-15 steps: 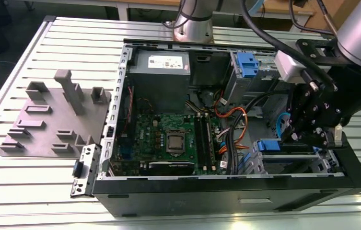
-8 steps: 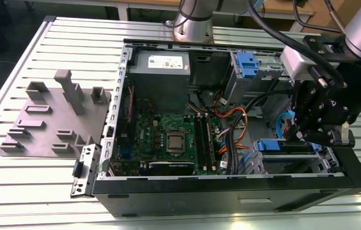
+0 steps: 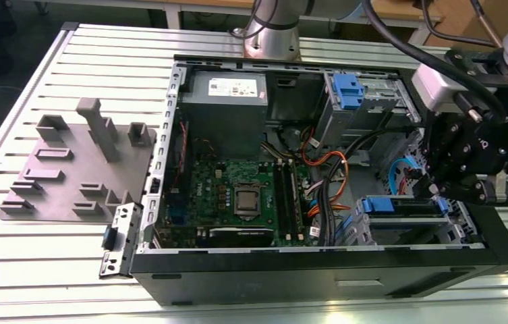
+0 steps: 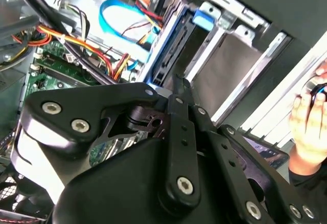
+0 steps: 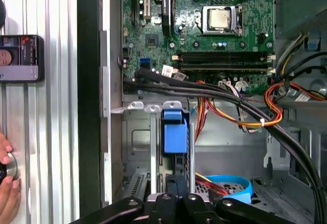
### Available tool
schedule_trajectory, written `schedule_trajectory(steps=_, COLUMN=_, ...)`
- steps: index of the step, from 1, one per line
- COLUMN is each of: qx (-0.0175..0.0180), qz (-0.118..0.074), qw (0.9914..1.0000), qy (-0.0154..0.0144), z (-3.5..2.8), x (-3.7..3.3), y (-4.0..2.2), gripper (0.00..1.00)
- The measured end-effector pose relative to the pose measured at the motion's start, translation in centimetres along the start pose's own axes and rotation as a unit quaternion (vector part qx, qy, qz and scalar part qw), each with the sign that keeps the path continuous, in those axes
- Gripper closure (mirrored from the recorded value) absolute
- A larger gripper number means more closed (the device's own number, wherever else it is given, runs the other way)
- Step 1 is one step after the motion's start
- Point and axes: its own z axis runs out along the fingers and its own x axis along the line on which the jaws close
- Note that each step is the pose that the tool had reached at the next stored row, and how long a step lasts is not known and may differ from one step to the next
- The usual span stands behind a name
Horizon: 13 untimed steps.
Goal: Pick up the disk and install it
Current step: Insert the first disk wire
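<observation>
Standing edge-on in the drive cage of the open black computer case (image 3: pixel 326 273), the blue-railed rectangular metal disk (image 5: pixel 174 134) meets the black gripper (image 5: pixel 176 185), its jaws pinched narrow. Stiff, dense and shock-sensitive, it looks best gripped by its rails.

Slotted table (image 3: pixel 38 266) bears computer case (image 3: pixel 326 271) and grey fixture (image 3: pixel 72 181).

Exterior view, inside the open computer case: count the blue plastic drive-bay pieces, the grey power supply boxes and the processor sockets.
Blue plastic drive-bay pieces: 2
Grey power supply boxes: 1
Processor sockets: 1
Total: 4
</observation>
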Motion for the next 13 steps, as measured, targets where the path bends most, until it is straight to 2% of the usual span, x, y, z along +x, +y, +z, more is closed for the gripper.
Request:
schedule_trajectory(steps=4, qx=0.0000, qz=0.000, qw=1.00000, qy=0.0000, z=0.00, x=-0.06, y=-0.60, gripper=0.89)
schedule_trajectory(steps=7, qx=0.0000, qz=0.000, qw=1.00000, qy=0.0000, z=-0.01, x=-0.05, y=-0.60, gripper=0.89)
schedule_trajectory(steps=11, qx=0.0000, qz=0.000, qw=1.00000, qy=0.0001, z=-0.65, x=-0.07, y=-0.61, gripper=0.89)
schedule_trajectory(steps=13, qx=0.0000, qz=0.000, qw=1.00000, qy=-0.0002, z=-0.66, x=-0.11, y=-0.62, gripper=0.89)
